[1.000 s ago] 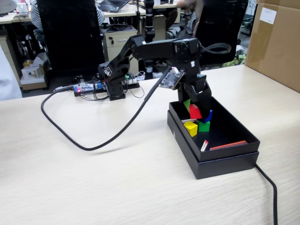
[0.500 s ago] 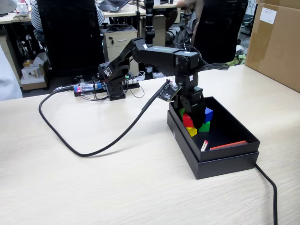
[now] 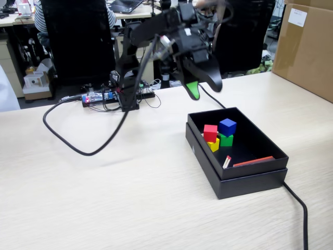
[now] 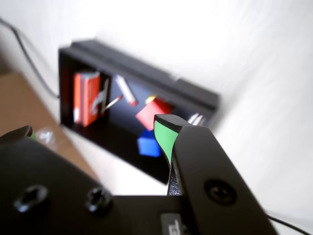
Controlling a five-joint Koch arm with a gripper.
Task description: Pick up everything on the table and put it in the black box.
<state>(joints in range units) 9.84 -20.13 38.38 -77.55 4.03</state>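
Four cubes lie together in the black box (image 3: 250, 176) on the table (image 3: 130, 203). The red cube (image 3: 210, 132) rests on the yellow cube (image 3: 214, 146), and the blue cube (image 3: 227, 126) sits on the green cube (image 3: 226, 140). My gripper (image 3: 204, 87) hangs high above the box's far left corner, open and empty, its green pad showing. In the wrist view the gripper (image 4: 93, 129) is spread wide, with the box (image 4: 146, 73), the red cube (image 4: 152, 112) and the blue cube (image 4: 148, 144) blurred below it.
A red and white stick (image 3: 227, 161) and a flat red strip (image 3: 253, 161) lie in the box's near end. A thick black cable (image 3: 83, 151) loops over the table at left, and another cable (image 3: 297, 208) runs off at right. A brown carton (image 3: 307, 47) stands at back right.
The gripper held the red cube low inside the box; it has let go and risen well above the box. The red cube now lies on the yellow one.
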